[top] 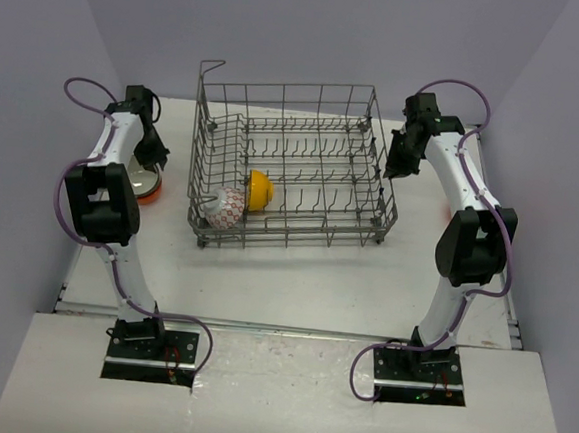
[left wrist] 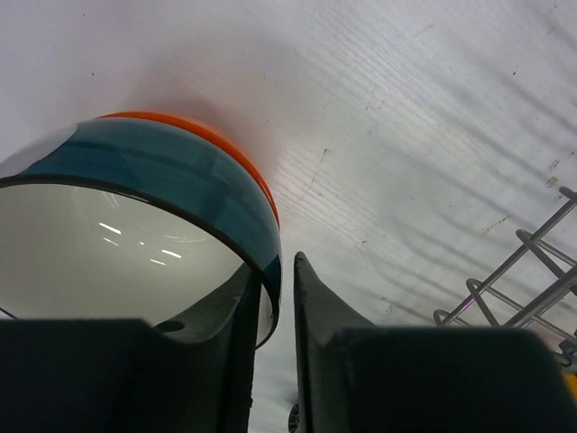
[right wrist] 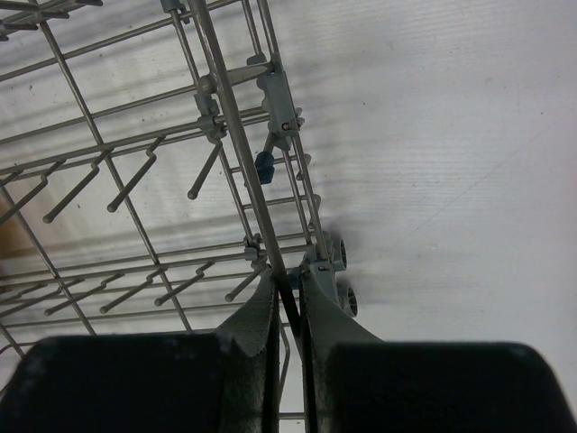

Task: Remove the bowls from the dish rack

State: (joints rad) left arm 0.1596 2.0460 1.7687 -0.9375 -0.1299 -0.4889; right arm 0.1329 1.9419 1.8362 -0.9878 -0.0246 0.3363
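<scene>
Teal bowl [left wrist: 162, 176], nested in orange bowl [left wrist: 207, 131], has its rim between left gripper [left wrist: 275, 268] jaws, slightly apart. Right gripper [right wrist: 287, 281] clamped on dish rack [right wrist: 278, 99] wire.

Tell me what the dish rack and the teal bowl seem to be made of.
The dish rack looks like grey metal wire, maybe coated: thin stiff rods, dull sheen. The teal bowl looks like glazed ceramic, possibly melamine: glossy white inside with sharp light reflections.
</scene>
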